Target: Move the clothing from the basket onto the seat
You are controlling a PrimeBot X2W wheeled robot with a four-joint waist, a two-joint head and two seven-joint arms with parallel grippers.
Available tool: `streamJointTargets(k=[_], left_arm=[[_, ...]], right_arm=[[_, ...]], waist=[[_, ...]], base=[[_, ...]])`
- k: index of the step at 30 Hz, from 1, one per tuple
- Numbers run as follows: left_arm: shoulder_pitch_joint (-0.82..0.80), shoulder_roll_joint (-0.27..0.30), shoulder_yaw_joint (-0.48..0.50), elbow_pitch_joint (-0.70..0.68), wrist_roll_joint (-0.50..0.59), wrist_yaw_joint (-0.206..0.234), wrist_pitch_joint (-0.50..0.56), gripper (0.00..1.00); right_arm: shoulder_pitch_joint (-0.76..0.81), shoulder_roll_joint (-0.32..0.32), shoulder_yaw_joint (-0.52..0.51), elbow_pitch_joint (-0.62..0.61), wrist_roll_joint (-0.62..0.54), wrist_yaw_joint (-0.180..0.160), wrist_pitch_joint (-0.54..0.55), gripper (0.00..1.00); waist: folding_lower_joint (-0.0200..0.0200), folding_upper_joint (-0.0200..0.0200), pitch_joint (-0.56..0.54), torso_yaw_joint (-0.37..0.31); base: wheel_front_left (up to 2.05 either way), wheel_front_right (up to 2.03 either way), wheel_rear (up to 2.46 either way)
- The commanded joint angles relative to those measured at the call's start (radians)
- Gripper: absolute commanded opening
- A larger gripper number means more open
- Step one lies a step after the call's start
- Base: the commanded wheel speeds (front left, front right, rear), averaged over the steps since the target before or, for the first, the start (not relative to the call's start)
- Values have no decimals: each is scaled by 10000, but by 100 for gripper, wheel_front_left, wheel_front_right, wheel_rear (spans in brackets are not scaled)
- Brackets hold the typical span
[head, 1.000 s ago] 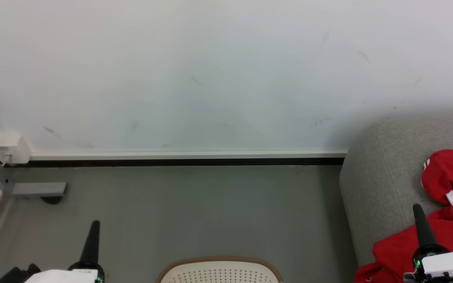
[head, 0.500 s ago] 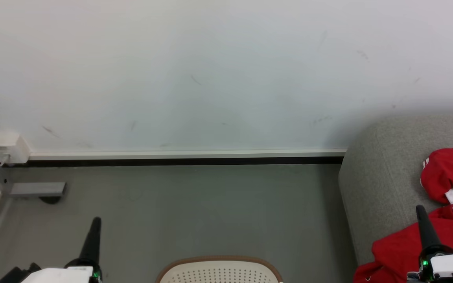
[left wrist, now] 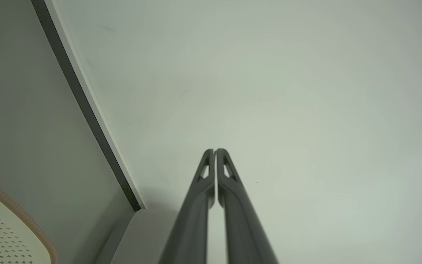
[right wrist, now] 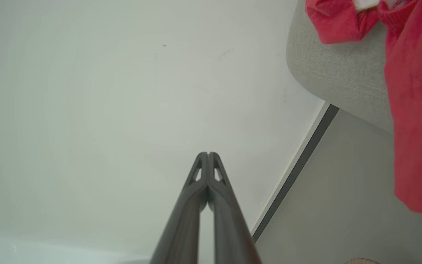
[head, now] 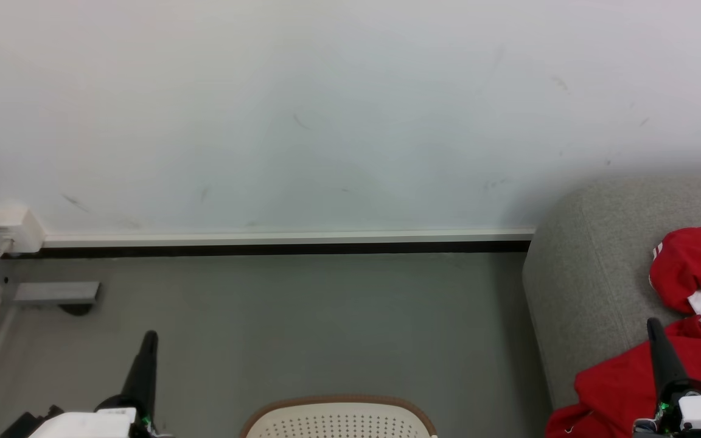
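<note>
Red clothing [head: 691, 267] with white trim lies on the grey seat [head: 582, 286] at the right of the head view, and a second red piece [head: 618, 383] drapes over the seat's front edge. The right wrist view shows the clothing [right wrist: 416, 121] and the seat [right wrist: 339, 77] too. The cream basket [head: 338, 420], with its brown rim, stands on the floor at the bottom centre; its inside is out of view. My left gripper [head: 149, 336] points up, shut and empty, left of the basket. My right gripper [head: 652, 322] is shut and empty in front of the draped clothing. Both fingertip pairs touch: left gripper [left wrist: 214, 150], right gripper [right wrist: 208, 153].
A white wall [head: 326, 109] with a white and black baseboard [head: 289, 243] runs behind the grey floor [head: 326, 322]. A white wall socket [head: 6, 230] and a grey bracket [head: 52, 293] sit at the far left. The basket's rim [left wrist: 17, 216] shows in the left wrist view.
Both grippers have shifted slightly: the left one a little upward, the right one a little lower and to the right. The whole head view has drifted slightly left. Both stay shut.
</note>
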Motion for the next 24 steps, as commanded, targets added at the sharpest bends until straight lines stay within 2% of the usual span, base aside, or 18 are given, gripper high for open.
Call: streamJointTargets(k=[1, 24], left_arm=[[-112, 36, 31, -57, -181, -62, 57, 0], [-186, 9, 66, -69, -1491, -98, 431, 0]], right_arm=[[73, -12, -81, -77, 139, -17, 52, 0], [183, 158, -418, -169, 1297, -19, 425, 0]], waist=[[0, -1, 1, -1], [0, -1, 46, -50]], base=[[0, 0, 0], [0, 0, 0]])
